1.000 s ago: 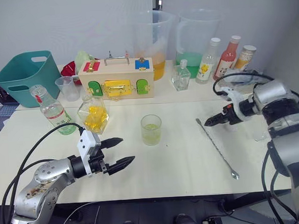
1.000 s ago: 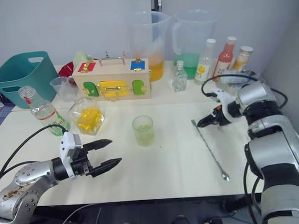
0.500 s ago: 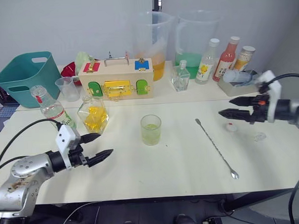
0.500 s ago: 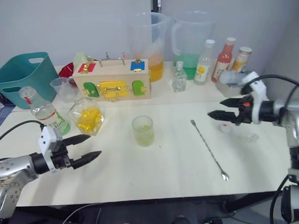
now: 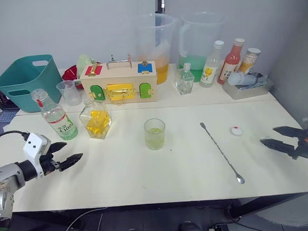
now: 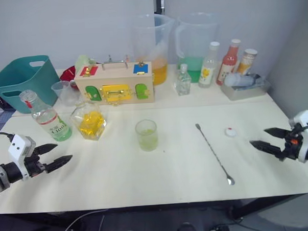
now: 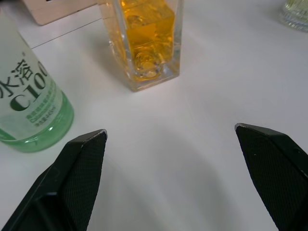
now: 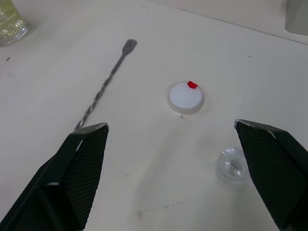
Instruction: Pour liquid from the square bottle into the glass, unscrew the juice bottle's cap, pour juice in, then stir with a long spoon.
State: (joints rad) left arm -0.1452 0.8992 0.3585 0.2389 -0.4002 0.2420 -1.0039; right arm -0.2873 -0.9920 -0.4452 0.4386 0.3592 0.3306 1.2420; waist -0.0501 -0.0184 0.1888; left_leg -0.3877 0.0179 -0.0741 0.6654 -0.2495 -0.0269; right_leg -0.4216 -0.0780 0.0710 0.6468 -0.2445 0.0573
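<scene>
R arm (image 5: 288, 139) pulled back; cap (image 5: 237, 131) ahead of open jaws.

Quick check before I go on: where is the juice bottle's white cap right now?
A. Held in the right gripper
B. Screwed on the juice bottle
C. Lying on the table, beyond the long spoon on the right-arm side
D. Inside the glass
C. The cap lies flat on the table, apart from the long spoon; the juice bottle stands open-necked, and the right gripper is open and empty.
</scene>
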